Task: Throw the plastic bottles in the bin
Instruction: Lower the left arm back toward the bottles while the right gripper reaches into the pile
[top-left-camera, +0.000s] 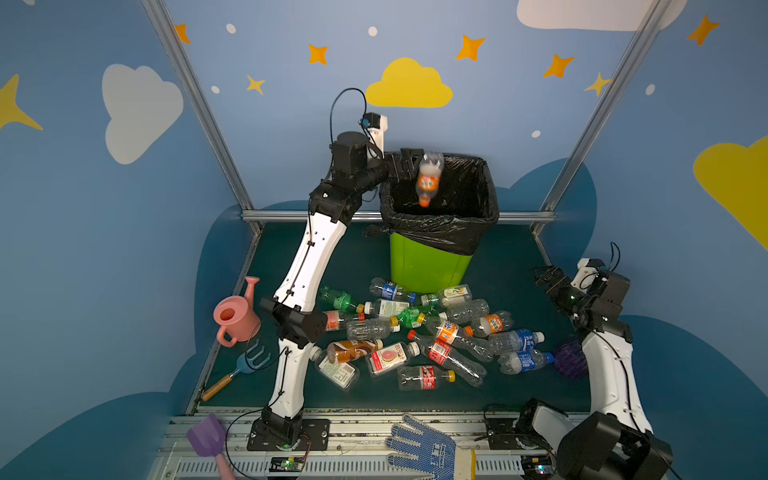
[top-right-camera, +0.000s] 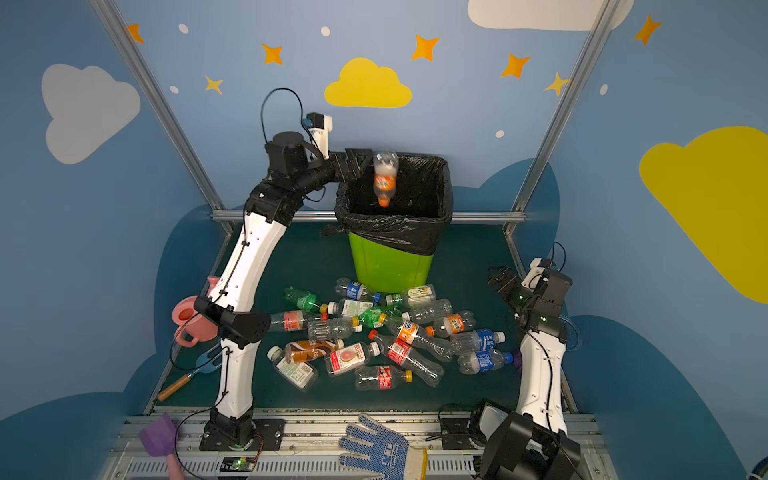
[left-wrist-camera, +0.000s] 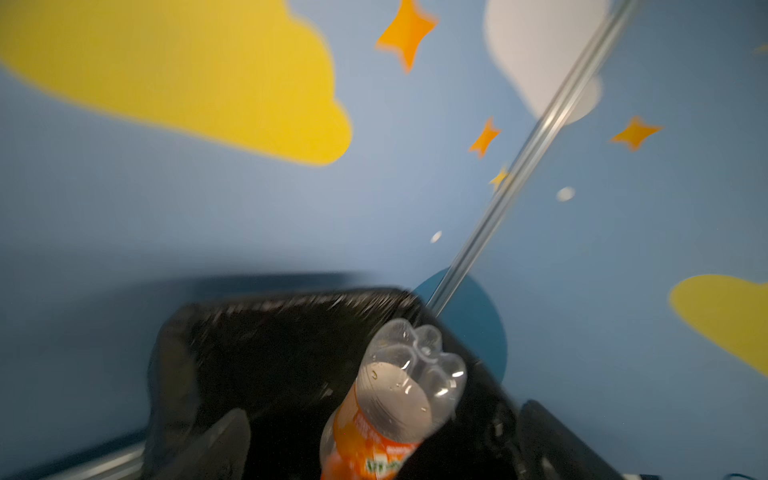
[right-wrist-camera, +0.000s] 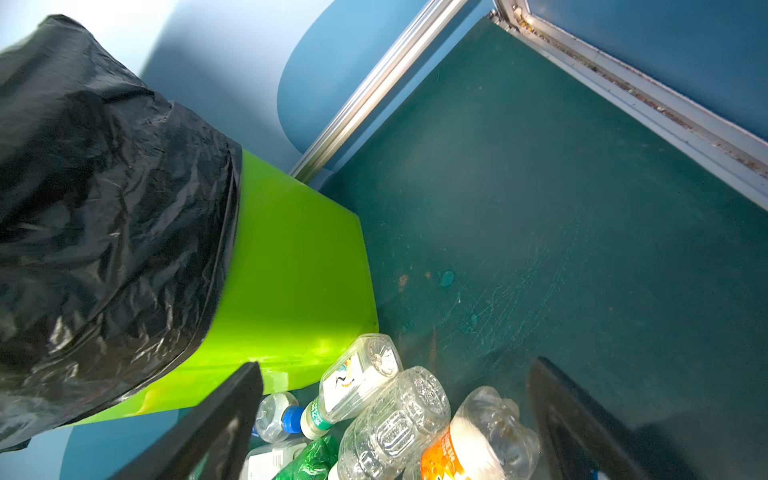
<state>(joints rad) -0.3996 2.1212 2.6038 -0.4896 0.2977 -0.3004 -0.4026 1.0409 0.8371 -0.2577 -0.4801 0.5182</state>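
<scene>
An orange-labelled plastic bottle (top-left-camera: 429, 178) (top-right-camera: 385, 178) (left-wrist-camera: 395, 399) hangs cap down and blurred in the mouth of the bin (top-left-camera: 428, 266) (top-right-camera: 388, 266) (left-wrist-camera: 270, 307), touching nothing that I can see. My left gripper (top-left-camera: 410, 164) (top-right-camera: 360, 162) (left-wrist-camera: 382, 451) is open at the bin's far left rim, its fingers wide apart on either side of the bottle. Several plastic bottles (top-left-camera: 436, 336) (top-right-camera: 390, 340) (right-wrist-camera: 390, 424) lie heaped on the green floor in front of the bin (right-wrist-camera: 291, 270). My right gripper (top-left-camera: 546, 276) (top-right-camera: 500, 276) (right-wrist-camera: 395, 428) is open and empty above the heap's right edge.
A pink watering can (top-left-camera: 235, 316) and a blue hand rake (top-left-camera: 245, 365) lie left of my left arm. A purple ribbed ball (top-left-camera: 569, 357) sits by my right arm. A purple shovel (top-left-camera: 205, 436) and a blue dotted glove (top-left-camera: 424, 449) rest on the front rail.
</scene>
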